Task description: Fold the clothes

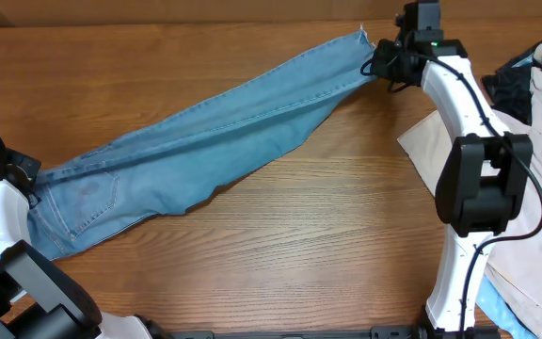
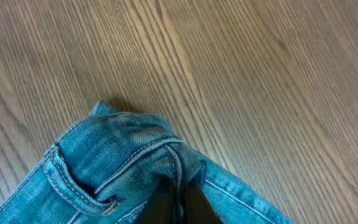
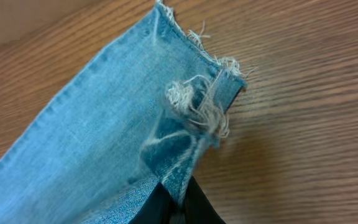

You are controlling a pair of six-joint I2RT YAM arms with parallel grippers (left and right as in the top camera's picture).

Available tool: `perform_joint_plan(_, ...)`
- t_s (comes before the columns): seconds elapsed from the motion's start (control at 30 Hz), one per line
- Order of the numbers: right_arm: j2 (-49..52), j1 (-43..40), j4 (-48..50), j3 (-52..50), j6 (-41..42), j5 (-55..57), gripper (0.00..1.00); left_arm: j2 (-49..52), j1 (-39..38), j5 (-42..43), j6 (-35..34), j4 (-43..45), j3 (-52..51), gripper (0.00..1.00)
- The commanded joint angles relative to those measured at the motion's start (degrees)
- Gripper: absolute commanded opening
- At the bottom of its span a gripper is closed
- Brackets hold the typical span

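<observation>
The light-blue jeans lie stretched diagonally across the table, folded lengthwise, waist at the lower left and frayed hems at the upper right. My left gripper is shut on the waistband; the left wrist view shows the denim waistband pinched between the fingers and a belt loop left of them. My right gripper is shut on the leg end; the right wrist view shows the frayed hem bunched and pinched between the fingers.
A pile of other clothes, beige cloth and a dark garment, lies at the right edge. The wooden table runs below the jeans.
</observation>
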Motion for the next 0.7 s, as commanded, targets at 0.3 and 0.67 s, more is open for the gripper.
perform_joint_plan(0.3,2.0,0.1,3.1,1.7,0.2,1.3,0.09,0.3,0.2,-3.5,1.3,-0.7,1.4,0.05)
perform_joint_plan(0.67,2.0,0.1,18.4,1.7,0.0,-11.2,0.56,0.3,0.2,-3.4,2.3,-1.2,1.4,0.05)
